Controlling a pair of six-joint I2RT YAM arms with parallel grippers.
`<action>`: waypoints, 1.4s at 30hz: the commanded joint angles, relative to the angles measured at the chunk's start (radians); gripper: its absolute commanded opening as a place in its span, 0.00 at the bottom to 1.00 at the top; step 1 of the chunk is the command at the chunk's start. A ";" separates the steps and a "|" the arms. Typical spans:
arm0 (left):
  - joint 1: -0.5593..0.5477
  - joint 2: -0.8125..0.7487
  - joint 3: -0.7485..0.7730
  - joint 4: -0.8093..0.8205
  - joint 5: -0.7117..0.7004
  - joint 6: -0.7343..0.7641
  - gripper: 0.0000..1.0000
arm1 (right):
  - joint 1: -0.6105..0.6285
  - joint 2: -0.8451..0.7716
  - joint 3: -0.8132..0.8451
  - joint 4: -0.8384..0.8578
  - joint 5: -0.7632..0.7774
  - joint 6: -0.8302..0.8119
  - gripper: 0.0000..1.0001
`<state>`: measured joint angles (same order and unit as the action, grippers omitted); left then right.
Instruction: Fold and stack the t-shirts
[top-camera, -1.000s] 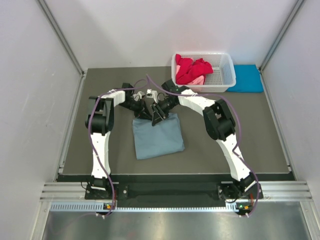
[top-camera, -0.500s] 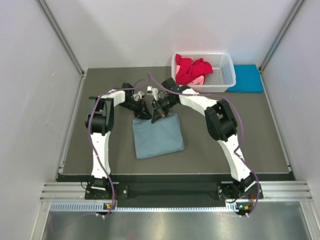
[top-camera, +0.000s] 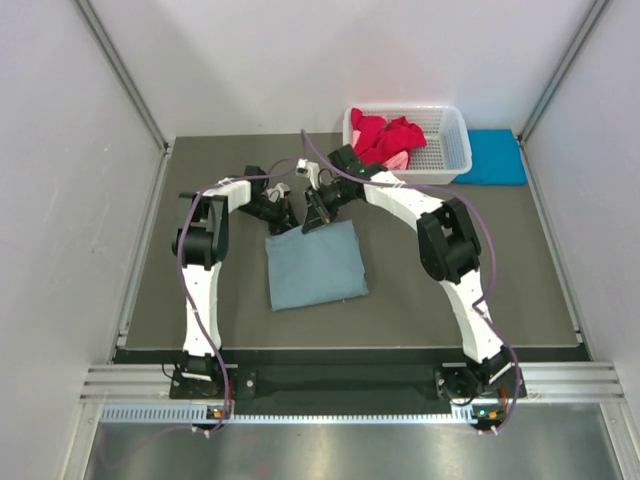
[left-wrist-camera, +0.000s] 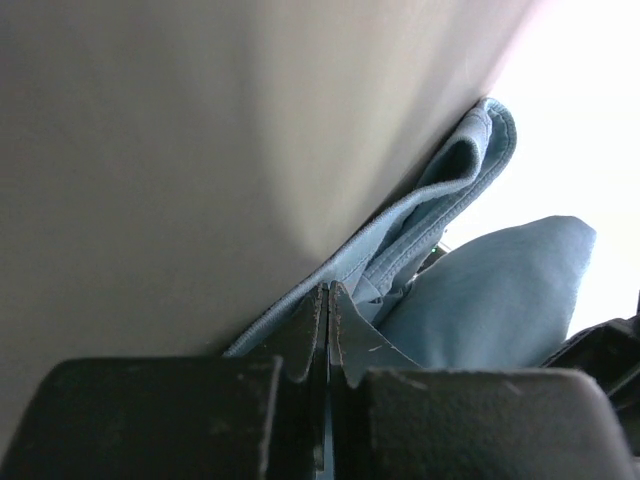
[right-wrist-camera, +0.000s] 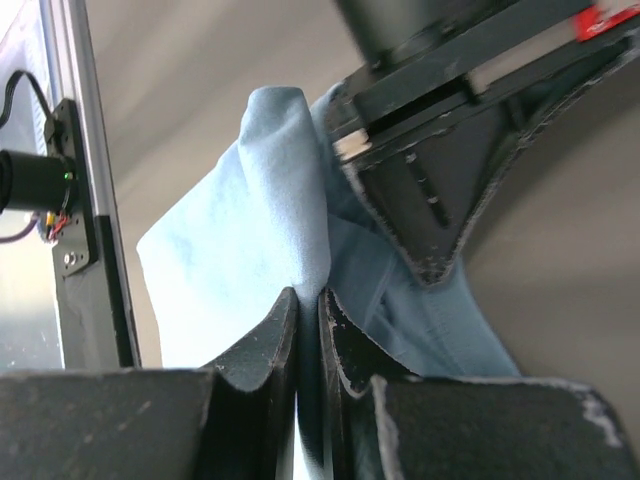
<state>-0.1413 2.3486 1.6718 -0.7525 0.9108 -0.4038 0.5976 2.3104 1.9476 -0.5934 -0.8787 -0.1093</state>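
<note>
On the dark worktop (top-camera: 520, 280) the grey-blue shirt (top-camera: 315, 268) lies folded in the middle, with red shirts (top-camera: 380, 135) in the basket (top-camera: 455, 150) back right. The right tool (right-wrist-camera: 300, 305) pinches a fold at its far edge; the left tool (left-wrist-camera: 327, 305) seems clamped on the hem too.

Basket: I see a white lattice basket (top-camera: 440, 172) beyond and to the right of the right pincer (top-camera: 310, 226), near it.
Table: dark grey top (top-camera: 500, 280) under the pincer.
Walls: white panels (top-camera: 250, 60) behind the pincer.
Rail: aluminium rail (top-camera: 340, 382) well nearer than the pincer.
Post: metal upright (right-wrist-camera: 80, 160) left of the pincer, on my right wrist feed.
</note>
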 joint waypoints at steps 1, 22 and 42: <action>-0.003 0.043 0.025 -0.010 -0.061 0.043 0.00 | -0.027 0.027 0.091 0.075 0.000 0.013 0.00; -0.001 0.060 0.095 -0.042 -0.044 0.033 0.03 | -0.036 0.165 0.142 0.119 0.007 0.071 0.00; 0.060 -0.097 0.164 0.042 -0.127 -0.125 0.34 | -0.039 0.172 0.116 0.121 -0.080 0.048 0.00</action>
<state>-0.0799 2.3310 1.8133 -0.7269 0.8108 -0.5224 0.5495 2.4825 2.0430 -0.5087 -0.9104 -0.0330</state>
